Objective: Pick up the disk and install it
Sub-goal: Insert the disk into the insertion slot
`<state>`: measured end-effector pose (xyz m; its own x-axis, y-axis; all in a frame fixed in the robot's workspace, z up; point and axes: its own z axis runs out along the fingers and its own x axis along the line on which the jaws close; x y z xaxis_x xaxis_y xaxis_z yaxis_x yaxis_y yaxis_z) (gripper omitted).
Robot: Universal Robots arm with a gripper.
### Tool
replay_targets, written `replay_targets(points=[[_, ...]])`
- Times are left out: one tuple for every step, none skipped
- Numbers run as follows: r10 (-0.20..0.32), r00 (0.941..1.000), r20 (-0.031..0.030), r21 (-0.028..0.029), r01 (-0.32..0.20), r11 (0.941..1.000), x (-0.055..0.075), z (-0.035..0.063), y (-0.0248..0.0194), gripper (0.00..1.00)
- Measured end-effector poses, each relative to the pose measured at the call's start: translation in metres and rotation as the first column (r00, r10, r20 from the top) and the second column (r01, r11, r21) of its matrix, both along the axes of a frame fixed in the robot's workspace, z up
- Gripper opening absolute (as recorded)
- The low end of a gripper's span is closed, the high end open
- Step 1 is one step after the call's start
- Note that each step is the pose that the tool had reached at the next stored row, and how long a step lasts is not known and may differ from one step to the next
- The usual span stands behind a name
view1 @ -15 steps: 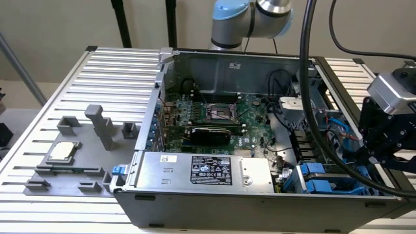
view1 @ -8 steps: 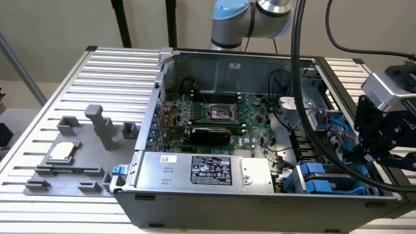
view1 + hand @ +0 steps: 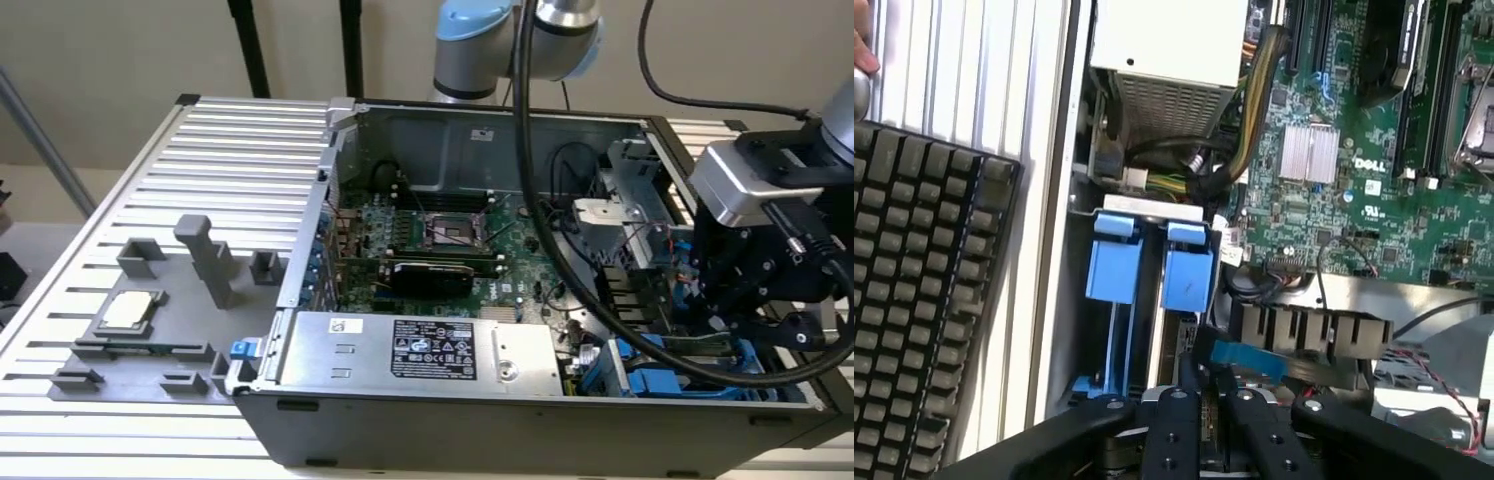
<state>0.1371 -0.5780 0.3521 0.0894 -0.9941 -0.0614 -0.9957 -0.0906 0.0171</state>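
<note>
The black robot hand [image 3: 747, 300] hangs low inside the open grey computer case [image 3: 441, 420], at about four o'clock in the exterior view. Its fingers [image 3: 1172, 420] stand narrow, pinching a blue-railed edge, apparently the silver-grey disk [image 3: 1239, 357]. Risk: snagging loose black cables [image 3: 1184, 165] nearby, or jamming crooked against the blue plastic drive bay [image 3: 1149, 275].

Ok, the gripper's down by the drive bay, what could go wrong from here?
The gripper sits low in the case next to the blue carriers; a skewed move could jam against them. The power cables run close by and might snag. The arm's own black cable drapes over the motherboard and could drag on parts.
</note>
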Motion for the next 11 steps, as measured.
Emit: replay_targets(points=[[-0.002,1.0,0.0009,-0.0025,0.002,1.0,-0.0003,0.0,0.0001,0.0],[-0.003,1.0,0.0018,-0.007,0.003,1.0,-0.0003,-0.0001,0.0001,0.0],[-0.005,1.0,0.0022,-0.0151,0.005,0.9999,-0.0003,-0.0001,0.0002,0.0],[-0.008,1.0,0.0029,-0.0227,0.008,0.9997,-0.0003,-0.0003,0.0003,0.0],[-0.011,0.9999,0.0043,-0.029,0.011,0.9995,-0.0004,-0.0007,0.0004,0.0],[-0.013,0.9999,0.0054,-0.0335,0.014,0.9993,-0.0003,-0.0011,0.0005,0.0],[-0.017,0.9998,0.0069,-0.0368,0.017,0.9992,-0.0002,-0.0017,0.0005,0.0],[-0.019,0.9998,0.0083,-0.039,0.019,0.9991,0.0,-0.0021,0.0007,0.0],[-0.021,0.9997,0.01,-0.0403,0.021,0.999,0.0002,-0.0023,0.0011,0.0],[-0.022,0.9997,0.0119,-0.0406,0.022,0.9989,0.0004,-0.0026,0.0015,0.0],[-0.023,0.9996,0.0139,-0.0408,0.023,0.9989,0.0008,-0.0029,0.0019,0.0]])
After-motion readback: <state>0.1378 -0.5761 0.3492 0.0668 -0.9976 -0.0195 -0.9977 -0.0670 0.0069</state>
